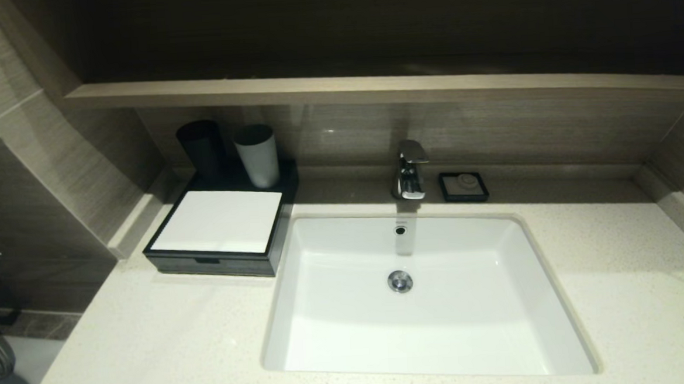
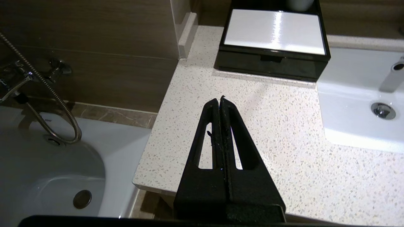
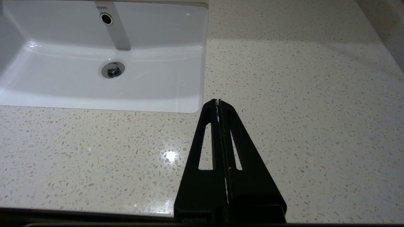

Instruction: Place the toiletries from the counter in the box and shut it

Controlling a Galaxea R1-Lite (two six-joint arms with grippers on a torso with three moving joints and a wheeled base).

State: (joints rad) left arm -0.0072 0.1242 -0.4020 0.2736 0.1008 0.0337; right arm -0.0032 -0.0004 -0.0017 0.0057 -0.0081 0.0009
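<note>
The left gripper [image 2: 220, 100] is seen nearest its wrist camera, its two black fingers pressed together with nothing between them, held above the front left part of the counter [image 2: 252, 126] near the edge that drops to a bathtub [image 2: 47, 176]. The right gripper [image 3: 218, 101] is likewise clenched on nothing, poised over the counter just off the basin's [image 3: 94, 85] front right corner. Neither arm is seen in the head view. Farther out, the box [image 1: 218, 225] is found at the back left corner of the counter, touching the basin's left rim, its drawer front pushed in flush and the notch facing forward. A black cup [image 1: 201, 146] and a white cup [image 1: 257, 155] stand behind its white top panel. A faucet [image 1: 409, 171] and a soap dish [image 1: 463, 186] are placed along the back edge. No toiletries can be found on any visible part of the counter. It is judged that either the task has been completed, with the packets stowed and the drawer shut, or it has not begun; which cannot be told. If anything is called for next, the counter should be searched for packets, and the drawer would have to be pulled open by its notch.
</note>
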